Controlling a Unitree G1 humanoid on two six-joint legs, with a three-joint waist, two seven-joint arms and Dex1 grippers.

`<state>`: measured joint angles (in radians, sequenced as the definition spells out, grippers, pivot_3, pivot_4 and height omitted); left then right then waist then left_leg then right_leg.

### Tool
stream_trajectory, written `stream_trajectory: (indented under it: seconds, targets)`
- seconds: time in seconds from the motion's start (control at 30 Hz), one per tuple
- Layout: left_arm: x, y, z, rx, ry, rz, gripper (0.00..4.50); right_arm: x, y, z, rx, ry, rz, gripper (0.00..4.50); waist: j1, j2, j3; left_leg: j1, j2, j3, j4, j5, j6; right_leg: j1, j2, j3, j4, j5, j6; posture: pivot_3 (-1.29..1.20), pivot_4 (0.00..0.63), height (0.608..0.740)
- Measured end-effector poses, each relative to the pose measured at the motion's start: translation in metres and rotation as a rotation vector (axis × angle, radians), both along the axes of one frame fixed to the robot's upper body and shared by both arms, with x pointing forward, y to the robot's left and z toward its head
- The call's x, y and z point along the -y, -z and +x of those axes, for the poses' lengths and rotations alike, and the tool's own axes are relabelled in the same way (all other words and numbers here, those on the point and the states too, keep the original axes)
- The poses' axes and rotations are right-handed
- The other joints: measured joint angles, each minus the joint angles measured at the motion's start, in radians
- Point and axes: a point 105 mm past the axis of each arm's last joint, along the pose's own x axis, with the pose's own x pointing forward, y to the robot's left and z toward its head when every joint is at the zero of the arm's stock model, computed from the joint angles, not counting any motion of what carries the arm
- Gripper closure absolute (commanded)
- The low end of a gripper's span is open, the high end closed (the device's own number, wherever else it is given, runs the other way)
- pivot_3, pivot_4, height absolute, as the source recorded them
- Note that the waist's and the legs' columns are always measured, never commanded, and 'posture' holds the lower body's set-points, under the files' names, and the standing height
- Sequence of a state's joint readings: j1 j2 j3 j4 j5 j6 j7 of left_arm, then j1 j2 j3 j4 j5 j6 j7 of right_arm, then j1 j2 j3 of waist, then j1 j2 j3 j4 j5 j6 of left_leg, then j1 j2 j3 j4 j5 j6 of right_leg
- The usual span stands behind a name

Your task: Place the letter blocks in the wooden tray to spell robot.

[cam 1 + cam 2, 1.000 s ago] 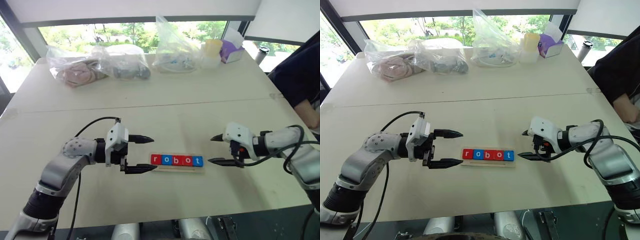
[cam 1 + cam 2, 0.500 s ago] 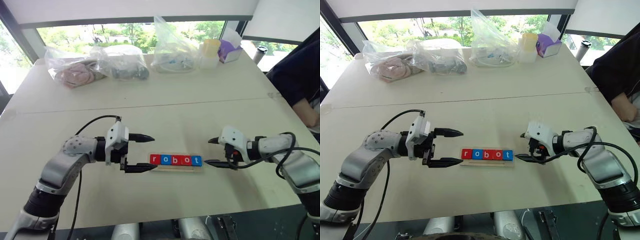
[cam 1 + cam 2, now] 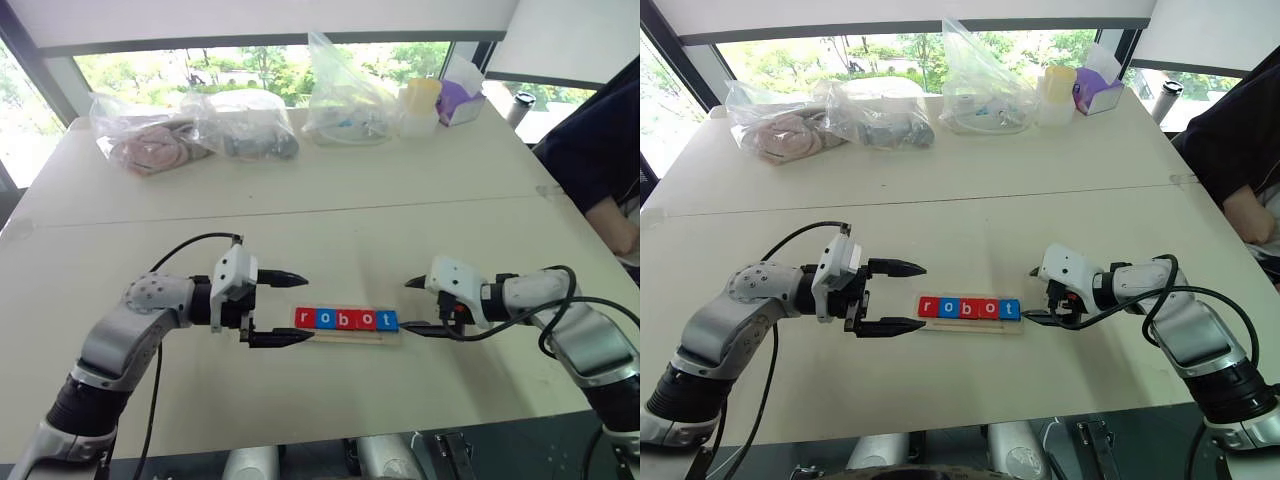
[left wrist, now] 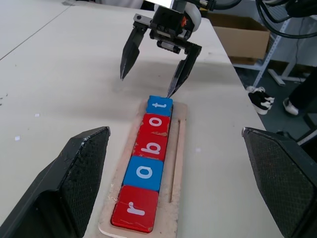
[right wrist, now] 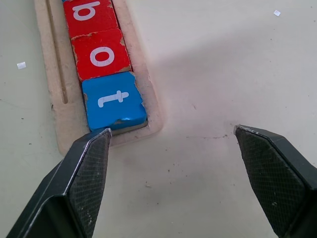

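Observation:
Five letter blocks (image 3: 346, 320) lie in a row in the wooden tray (image 3: 350, 337) and read r, o, b, o, t: red r (image 4: 134, 208), blue o (image 4: 144, 172), red b (image 4: 152, 146), red o (image 4: 157, 122), blue t (image 4: 159, 105). My left gripper (image 3: 302, 306) is open just off the tray's left end, holding nothing. At the right end my right gripper (image 3: 405, 306) is open and empty too. One of its fingertips (image 5: 101, 136) sits right at the tray's end rim (image 5: 148, 106), by the t block (image 5: 114, 101); I cannot tell if it touches.
Clear plastic bags (image 3: 240, 125) with items, a yellow-lidded container (image 3: 422, 105) and a purple box (image 3: 462, 100) line the table's far side. A person's dark sleeve (image 3: 595, 150) is at the right edge. A seam (image 3: 300, 212) runs across the table.
My right gripper has come left and down, up to the tray's right end. The left gripper has stayed where it was, and the blocks keep their order.

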<state>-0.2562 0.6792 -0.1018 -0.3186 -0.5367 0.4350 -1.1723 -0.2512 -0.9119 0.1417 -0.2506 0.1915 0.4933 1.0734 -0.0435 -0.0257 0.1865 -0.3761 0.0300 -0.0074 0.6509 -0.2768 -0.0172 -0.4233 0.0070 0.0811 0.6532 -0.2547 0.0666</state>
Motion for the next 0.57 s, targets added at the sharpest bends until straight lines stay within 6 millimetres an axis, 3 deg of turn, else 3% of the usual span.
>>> stream_trajectory:
  seconds: [0.2,0.37,0.47,0.57]
  targets:
    - [-0.009,0.001,0.000,-0.015,-0.027,0.034,0.00,0.017,-0.013,-0.015,-0.014,0.021,-0.027,0.42,0.002,0.000,0.000,0.000,0.000,0.000,0.000,0.000,0.000,0.000,0.000,0.000,0.000,0.000,0.000,0.00,0.150,0.740]
    - [-0.017,-0.002,0.000,-0.018,-0.050,0.046,0.00,0.009,-0.024,-0.034,-0.051,0.005,0.039,0.42,0.000,0.000,0.000,0.000,0.000,0.000,0.000,0.000,0.000,0.000,0.000,0.000,0.000,-0.001,0.001,0.00,0.150,0.740]
    - [-0.029,-0.004,-0.001,-0.032,-0.083,0.060,0.00,0.006,-0.042,-0.055,-0.083,-0.013,0.072,0.42,0.001,0.000,0.000,0.000,0.001,0.000,-0.001,0.000,0.000,0.000,0.000,0.000,0.000,-0.001,0.001,0.00,0.150,0.740]
    - [-0.031,-0.008,-0.002,-0.030,-0.087,0.051,0.00,0.001,-0.056,-0.062,-0.075,-0.020,0.099,0.42,0.001,0.000,0.000,0.000,0.001,0.000,0.000,0.000,0.000,0.000,0.000,0.000,0.000,-0.004,0.001,0.00,0.150,0.740]
